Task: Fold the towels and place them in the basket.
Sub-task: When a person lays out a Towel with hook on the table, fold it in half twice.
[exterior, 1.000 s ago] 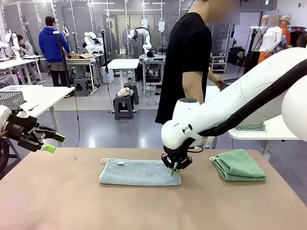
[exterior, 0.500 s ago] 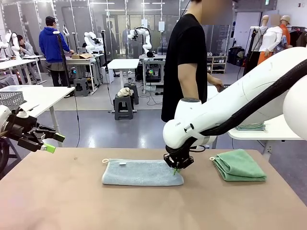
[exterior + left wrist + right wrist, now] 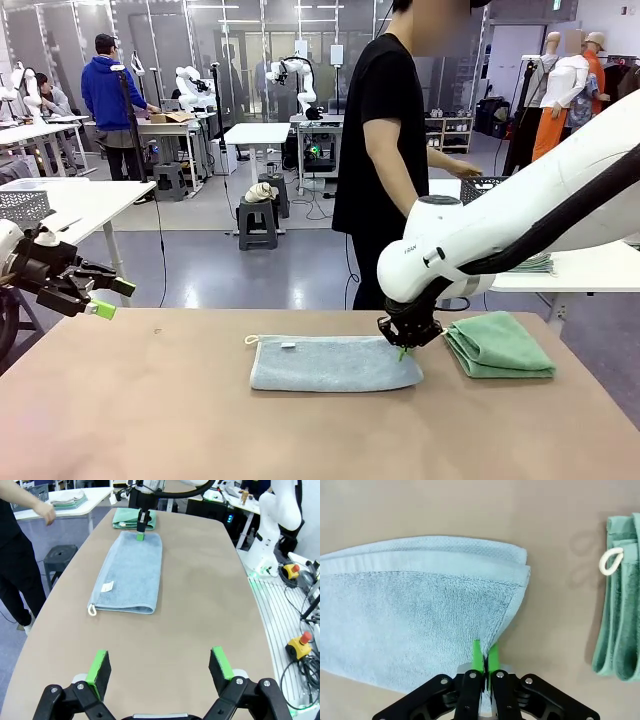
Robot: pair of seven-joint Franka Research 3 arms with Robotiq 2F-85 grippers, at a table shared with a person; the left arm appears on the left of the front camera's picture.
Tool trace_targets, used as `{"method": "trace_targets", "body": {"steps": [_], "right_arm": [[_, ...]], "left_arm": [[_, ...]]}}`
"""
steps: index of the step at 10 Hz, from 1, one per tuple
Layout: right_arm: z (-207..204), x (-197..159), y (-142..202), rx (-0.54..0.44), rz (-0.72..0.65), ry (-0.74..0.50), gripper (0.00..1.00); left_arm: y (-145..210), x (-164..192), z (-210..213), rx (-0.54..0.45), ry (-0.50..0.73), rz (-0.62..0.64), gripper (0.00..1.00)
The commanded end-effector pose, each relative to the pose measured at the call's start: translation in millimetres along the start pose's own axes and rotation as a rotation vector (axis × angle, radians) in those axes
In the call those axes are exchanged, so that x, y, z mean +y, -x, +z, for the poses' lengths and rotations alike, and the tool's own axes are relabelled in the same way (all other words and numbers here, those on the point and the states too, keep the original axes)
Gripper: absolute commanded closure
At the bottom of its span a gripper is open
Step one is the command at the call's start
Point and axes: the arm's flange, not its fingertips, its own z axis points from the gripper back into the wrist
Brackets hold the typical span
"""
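Observation:
The grey-blue towel (image 3: 332, 363) lies folded lengthwise on the brown table, its white label (image 3: 288, 346) and loop toward the left. My right gripper (image 3: 402, 349) is shut on the grey-blue towel's right end, pinching the edge (image 3: 492, 640) between its green pads. The mint green towel (image 3: 498, 344) lies folded just to the right, its loop (image 3: 610, 561) visible. My left gripper (image 3: 108, 298) hangs open off the table's left edge, well away from both towels; its green pads (image 3: 98, 667) stand wide apart. A dark perforated basket (image 3: 482, 187) shows by the person's hand behind.
A person in a black shirt (image 3: 385, 140) stands at the far side, reaching toward a side table (image 3: 560, 270) with folded cloths. A paler perforated basket (image 3: 22, 207) sits on a white table at left. The brown table (image 3: 150, 420) has free room in front.
My right gripper has dragged the grey-blue towel to the right, closer to the mint green towel. The person has turned toward the side table. The left arm has not moved.

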Motion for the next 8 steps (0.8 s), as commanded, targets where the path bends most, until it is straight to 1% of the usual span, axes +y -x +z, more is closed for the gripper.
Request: {"method": "trace_targets", "body": {"steps": [1,2,4,5,7,8], "right_arm": [[20.9,15.6,4.2,-0.052,0.027,0.028,1.0],[36.1,34.9,1.9,-0.068,0.042,0.056,1.0],[54.4,89.2,-3.0,-0.082,0.082,0.135,1.0],[56.5,123.6,-5.9,-0.054,0.076,0.165,1.0],[43.2,183.9,-9.6,-0.031,0.052,0.223,1.0],[35.8,209.3,-10.5,-0.019,0.059,0.216,1.0]], "left_arm": [[-1.6,-3.5,0.7,0.003,-0.005,-0.003,0.0],[-1.6,-3.5,0.7,0.003,-0.005,-0.003,0.0],[-1.6,-3.5,0.7,0.003,-0.005,-0.003,0.0],[-1.6,-3.5,0.7,0.003,-0.005,-0.003,0.0],[-1.6,-3.5,0.7,0.003,-0.005,-0.003,0.0],[-1.6,-3.5,0.7,0.003,-0.005,-0.003,0.0]]}}
